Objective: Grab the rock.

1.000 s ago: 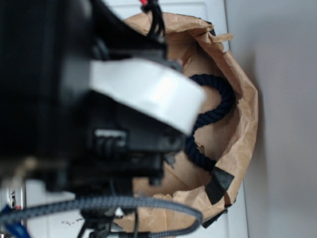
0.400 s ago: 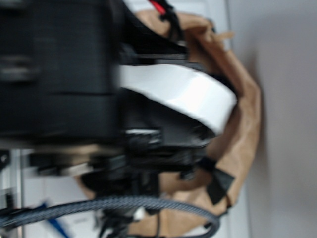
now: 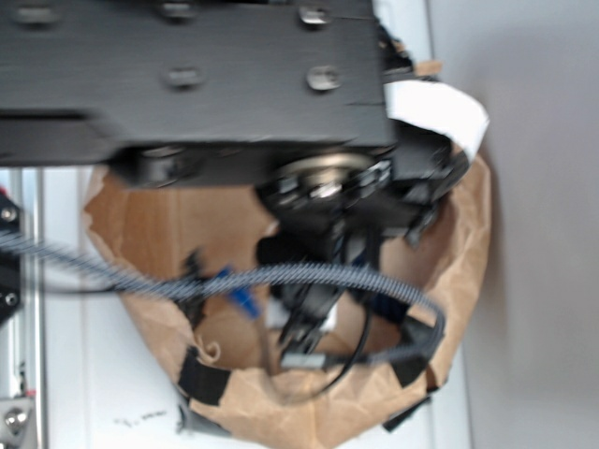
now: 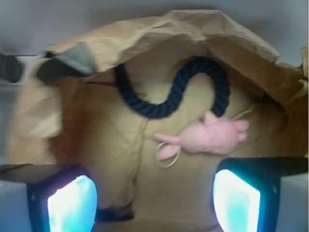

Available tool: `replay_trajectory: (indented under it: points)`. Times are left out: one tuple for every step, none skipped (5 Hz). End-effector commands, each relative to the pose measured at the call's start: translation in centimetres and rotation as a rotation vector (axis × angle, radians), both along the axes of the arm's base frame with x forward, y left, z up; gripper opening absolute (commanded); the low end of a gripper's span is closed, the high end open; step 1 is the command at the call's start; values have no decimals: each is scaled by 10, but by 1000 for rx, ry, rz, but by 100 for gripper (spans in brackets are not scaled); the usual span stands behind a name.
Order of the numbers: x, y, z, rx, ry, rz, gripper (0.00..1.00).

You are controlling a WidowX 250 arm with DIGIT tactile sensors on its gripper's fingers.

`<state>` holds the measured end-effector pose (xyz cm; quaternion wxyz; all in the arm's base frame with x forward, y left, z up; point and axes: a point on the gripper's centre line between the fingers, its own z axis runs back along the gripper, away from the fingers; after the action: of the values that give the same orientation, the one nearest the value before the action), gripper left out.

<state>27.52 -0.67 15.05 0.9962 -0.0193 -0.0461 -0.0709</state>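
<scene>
I cannot make out the rock in either view; it is hidden or out of view. My gripper (image 4: 154,200) is open over the floor of a brown paper bag (image 4: 145,29), with bare paper between its fingers. The two glowing pads (image 4: 72,205) stand wide apart at the bottom of the wrist view. A small dark blurred shape (image 4: 115,212) lies next to the left pad, and I cannot tell what it is. In the exterior view the black arm (image 3: 206,75) covers most of the bag (image 3: 150,224).
A pink plush toy (image 4: 207,136) with a metal ring (image 4: 167,155) lies ahead of the gripper. A navy rope (image 4: 164,104) curves behind it. Black tape patches (image 3: 201,379) sit on the bag's rim. A grey wall (image 3: 543,224) runs along the right.
The arm has swung across the bag in the exterior view and now hides the rope, while more of the bag's left floor shows.
</scene>
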Motion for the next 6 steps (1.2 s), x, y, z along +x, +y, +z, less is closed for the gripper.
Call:
replay_trajectory:
  points:
    - [-1,39,-26,30,-6,-79,100]
    - [-4,56,-40,70,7,-121,100]
    - [-18,68,-39,69,-2,-226,100]
    - [-18,68,-39,69,-2,-226,100]
    - [-18,68,-39,69,-2,-226,100]
    - [-22,69,-51,75,-13,-230,100]
